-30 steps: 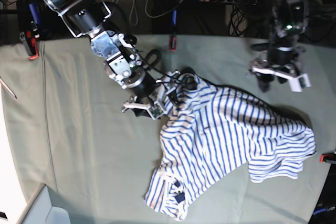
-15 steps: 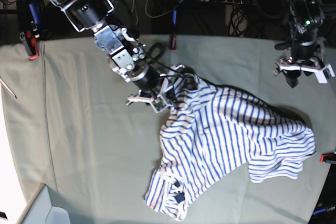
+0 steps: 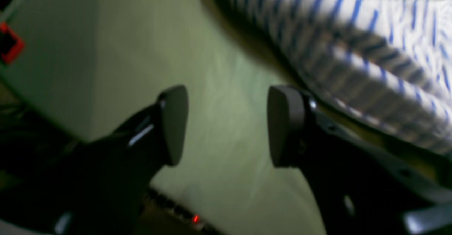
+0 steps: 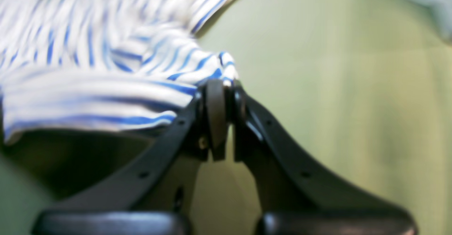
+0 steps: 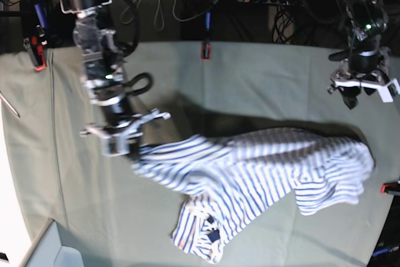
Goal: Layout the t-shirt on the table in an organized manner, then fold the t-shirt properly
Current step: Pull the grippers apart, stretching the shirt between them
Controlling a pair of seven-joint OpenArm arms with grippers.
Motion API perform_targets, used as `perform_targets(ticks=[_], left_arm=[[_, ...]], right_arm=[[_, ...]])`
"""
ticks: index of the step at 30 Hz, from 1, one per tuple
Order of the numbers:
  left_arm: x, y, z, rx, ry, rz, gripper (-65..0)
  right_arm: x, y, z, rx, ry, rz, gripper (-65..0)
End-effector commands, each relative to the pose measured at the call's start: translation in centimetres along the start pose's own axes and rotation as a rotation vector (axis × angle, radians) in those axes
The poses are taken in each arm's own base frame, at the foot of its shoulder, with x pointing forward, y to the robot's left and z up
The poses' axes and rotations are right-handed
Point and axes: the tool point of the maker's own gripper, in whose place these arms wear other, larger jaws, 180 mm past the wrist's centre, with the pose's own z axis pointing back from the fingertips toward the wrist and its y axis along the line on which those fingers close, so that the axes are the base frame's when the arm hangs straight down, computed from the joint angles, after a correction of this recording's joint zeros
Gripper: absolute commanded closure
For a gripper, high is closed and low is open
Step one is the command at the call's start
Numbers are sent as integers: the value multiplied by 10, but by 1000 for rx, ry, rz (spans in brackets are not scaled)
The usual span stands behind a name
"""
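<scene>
clearly right end effector [image 4: 222,86] clamped on t-shirt [image 5: 262,167] edge, left end effector [image 3: 226,125] apart, beside the cloth

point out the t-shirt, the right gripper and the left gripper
t-shirt [image 5: 262,167], base view, striped middle of the cloth
right gripper [image 4: 226,97], right wrist view, shut tips pinching the shirt's edge
left gripper [image 3: 226,125], left wrist view, the open gap between its tips

t-shirt [image 5: 262,167]: soft striped cloth | table [image 5: 250,79]: matt creased cloth | right pincer [image 4: 220,97]: black matt plastic
</scene>
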Motion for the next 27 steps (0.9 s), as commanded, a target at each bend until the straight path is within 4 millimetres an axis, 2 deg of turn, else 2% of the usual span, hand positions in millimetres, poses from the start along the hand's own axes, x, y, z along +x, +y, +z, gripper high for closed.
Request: perform_targets(ticks=[1, 4, 6, 12, 15, 27], left_arm=[[14, -1, 1, -4, -45, -11, -351], [13, 1, -1, -2, -45, -8, -351], [23, -5, -6, -12, -68, -2, -352], [9, -5, -27, -4, -24, 37, -352], [-8, -6, -42, 1, 26, 64, -352], [-56, -17, -84, 12, 177, 142, -348]], right_arm=[[12, -21, 6, -52, -45, -1, 0], [13, -69, 28, -182, -55, -14, 0], [6, -97, 45, -259, -41, -20, 0], [-10, -134, 71, -362, -4, -22, 0], [-10, -140, 74, -379, -2, -23, 0], [-24, -133, 81, -369, 31, -29, 0]])
